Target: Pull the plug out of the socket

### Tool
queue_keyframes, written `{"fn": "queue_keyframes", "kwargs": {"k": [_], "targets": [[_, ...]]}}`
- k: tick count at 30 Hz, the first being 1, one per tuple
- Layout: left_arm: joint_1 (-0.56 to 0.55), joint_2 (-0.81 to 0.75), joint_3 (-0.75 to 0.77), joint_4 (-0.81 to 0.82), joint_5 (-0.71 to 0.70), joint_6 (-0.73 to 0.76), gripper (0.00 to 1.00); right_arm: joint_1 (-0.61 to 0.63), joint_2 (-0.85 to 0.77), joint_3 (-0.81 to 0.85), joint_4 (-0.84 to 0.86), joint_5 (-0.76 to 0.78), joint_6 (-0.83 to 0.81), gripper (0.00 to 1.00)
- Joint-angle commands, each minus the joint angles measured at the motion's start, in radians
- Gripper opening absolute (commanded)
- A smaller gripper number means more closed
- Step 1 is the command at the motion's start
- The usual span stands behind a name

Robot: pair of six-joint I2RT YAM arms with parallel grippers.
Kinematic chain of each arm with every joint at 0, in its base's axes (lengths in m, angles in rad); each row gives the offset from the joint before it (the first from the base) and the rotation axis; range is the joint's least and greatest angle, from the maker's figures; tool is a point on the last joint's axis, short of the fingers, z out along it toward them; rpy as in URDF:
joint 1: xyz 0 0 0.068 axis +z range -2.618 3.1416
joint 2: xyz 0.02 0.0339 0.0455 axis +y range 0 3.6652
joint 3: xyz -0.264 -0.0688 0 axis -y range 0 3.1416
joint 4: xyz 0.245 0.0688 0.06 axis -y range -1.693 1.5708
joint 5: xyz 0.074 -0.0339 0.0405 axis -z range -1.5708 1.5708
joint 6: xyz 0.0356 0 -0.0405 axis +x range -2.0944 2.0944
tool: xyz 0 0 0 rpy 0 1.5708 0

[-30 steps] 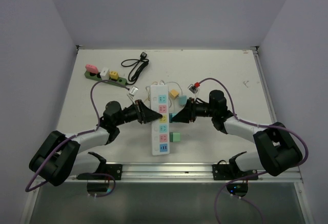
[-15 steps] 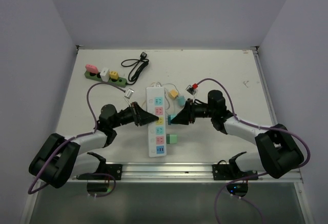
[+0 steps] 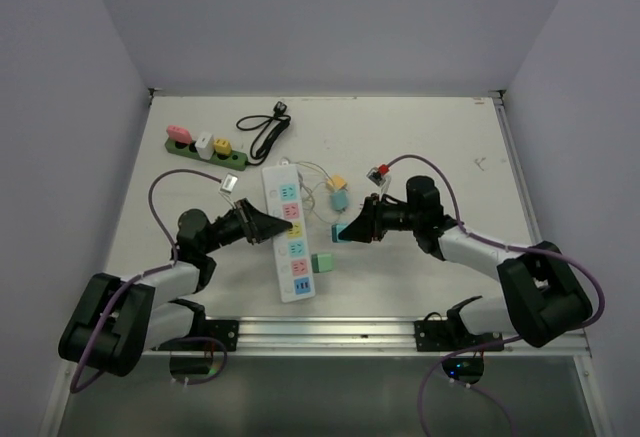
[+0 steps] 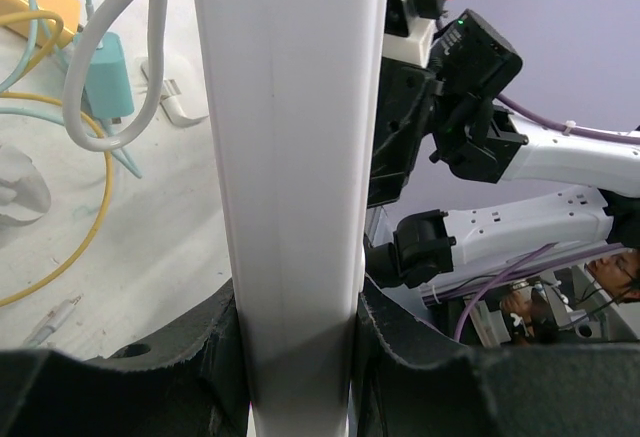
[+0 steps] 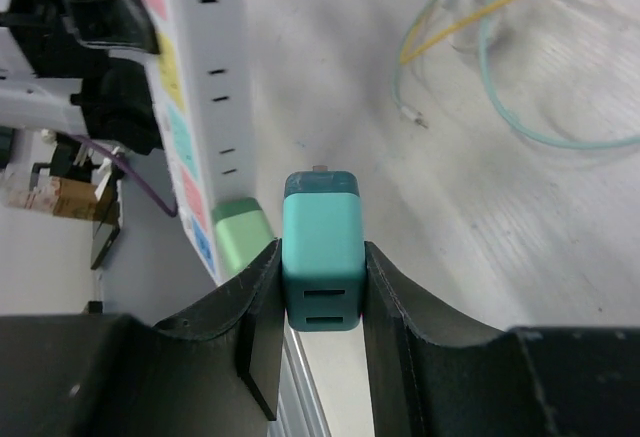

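A white power strip [image 3: 287,245] with coloured sockets is held slanted above mid-table. My left gripper [image 3: 278,227] is shut on its body; in the left wrist view the strip [image 4: 295,157] runs up between the fingers. My right gripper [image 3: 347,230] is shut on a teal plug [image 3: 342,230], which is out of the strip and a short way to its right. In the right wrist view the teal plug [image 5: 320,252] sits between the fingers with the strip [image 5: 185,87] to the left. A green plug [image 3: 322,262] is still in the strip's right side near its front end.
A green power strip [image 3: 205,152] with pink, white and yellow plugs lies back left, a coiled black cable [image 3: 265,132] beside it. A teal adapter [image 3: 339,198], a yellow adapter [image 3: 337,183] and thin cables lie between the arms. A small red-tipped part [image 3: 378,172] is mounted on my right arm.
The left gripper has moved the white strip to the left and tilted it. The teal plug has stayed in the right gripper and now stands apart from the strip.
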Motion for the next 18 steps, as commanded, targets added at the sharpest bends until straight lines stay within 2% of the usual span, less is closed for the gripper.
{"fn": "queue_keyframes", "kwargs": {"k": [1, 8, 11, 13, 15, 16, 18], "targets": [[0.019, -0.046, 0.016, 0.134, 0.024, -0.011, 0.00, -0.005, 0.029, 0.032, -0.106, 0.101, -0.050, 0.00], [0.020, -0.047, 0.010, 0.129, 0.015, -0.012, 0.00, -0.005, 0.169, 0.047, -0.100, 0.187, 0.007, 0.03], [0.020, -0.047, 0.010, 0.120, 0.013, -0.009, 0.00, -0.005, 0.230, 0.058, -0.086, 0.218, 0.039, 0.08], [0.020, -0.046, 0.010, 0.118, 0.013, -0.007, 0.00, -0.007, 0.269, 0.063, -0.075, 0.236, 0.062, 0.15], [0.020, -0.043, 0.008, 0.118, 0.015, -0.009, 0.00, -0.011, 0.276, 0.063, -0.080, 0.256, 0.068, 0.25], [0.020, -0.044, 0.007, 0.117, 0.013, -0.007, 0.00, -0.013, 0.273, 0.061, -0.086, 0.282, 0.068, 0.35], [0.020, -0.043, 0.004, 0.118, 0.015, -0.007, 0.00, -0.023, 0.264, 0.060, -0.127, 0.319, 0.065, 0.43]]}}
